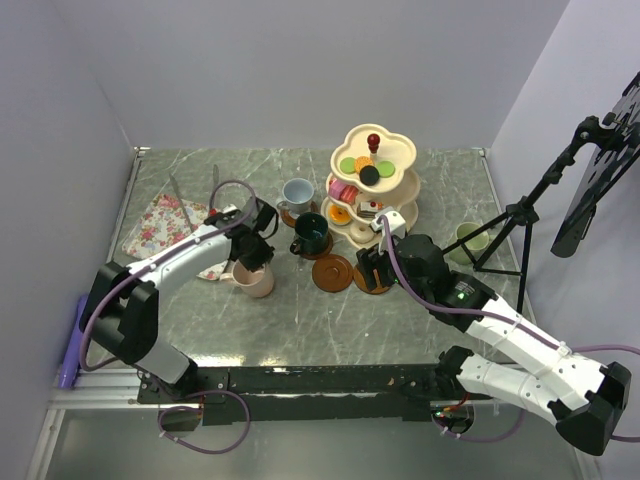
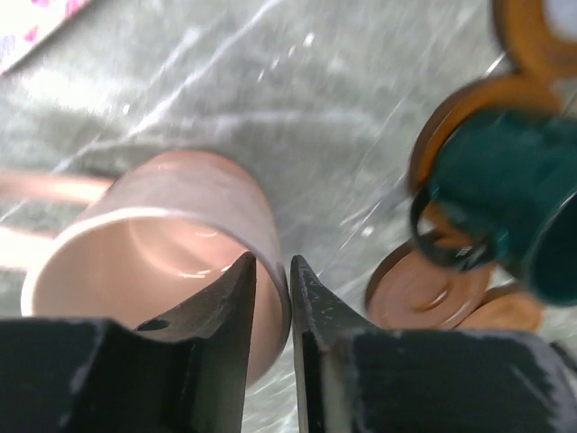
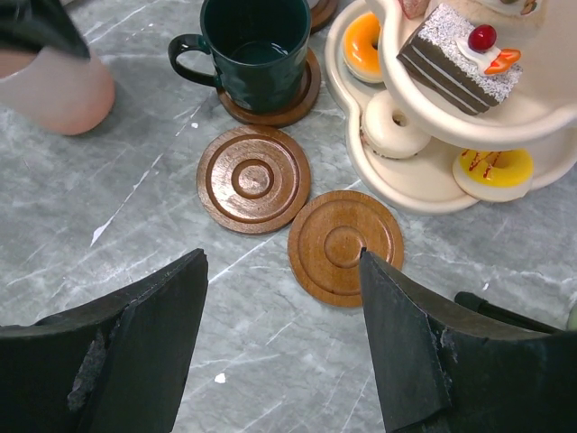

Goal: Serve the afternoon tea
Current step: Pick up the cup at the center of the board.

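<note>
I note the left end effector point(image 2: 270, 267) slightly open at the wall of the pale pink ceramic mug point(image 2: 171, 225), left of two bare brown wooden saucers point(image 3: 253, 179), evidently for seating there; right end effector point(image 3: 282, 257) wide, empty.

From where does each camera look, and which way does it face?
Top external: above, behind the bases, looking down at the table; left arm, right arm show.
Left wrist: on the left gripper, facing the pink mug; its fingers show.
Right wrist: on the right gripper, above two bare saucers; its fingers show.
Both wrist views share the dark green mug.
</note>
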Controlling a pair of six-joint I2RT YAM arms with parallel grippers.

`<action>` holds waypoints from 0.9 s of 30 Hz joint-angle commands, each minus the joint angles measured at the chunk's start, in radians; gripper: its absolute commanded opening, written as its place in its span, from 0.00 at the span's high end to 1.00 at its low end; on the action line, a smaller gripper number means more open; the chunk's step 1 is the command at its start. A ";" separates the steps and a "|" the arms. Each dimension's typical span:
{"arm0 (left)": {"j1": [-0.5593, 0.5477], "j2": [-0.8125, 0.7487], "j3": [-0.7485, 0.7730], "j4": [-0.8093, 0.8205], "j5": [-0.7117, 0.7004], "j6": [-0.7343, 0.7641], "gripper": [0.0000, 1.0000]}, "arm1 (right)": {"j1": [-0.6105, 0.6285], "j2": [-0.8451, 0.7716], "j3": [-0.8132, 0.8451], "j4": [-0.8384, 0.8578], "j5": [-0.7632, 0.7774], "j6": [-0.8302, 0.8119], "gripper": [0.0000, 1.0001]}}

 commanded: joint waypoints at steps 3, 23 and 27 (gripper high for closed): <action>0.040 0.066 0.081 0.055 -0.006 0.029 0.68 | -0.010 0.001 0.007 0.045 0.022 -0.010 0.25; -0.052 0.063 0.153 -0.096 0.018 0.589 0.41 | -0.021 0.025 0.008 0.054 0.016 -0.022 0.25; -0.105 0.077 0.142 -0.064 0.040 0.621 0.61 | -0.022 0.025 0.008 0.050 0.016 -0.018 0.25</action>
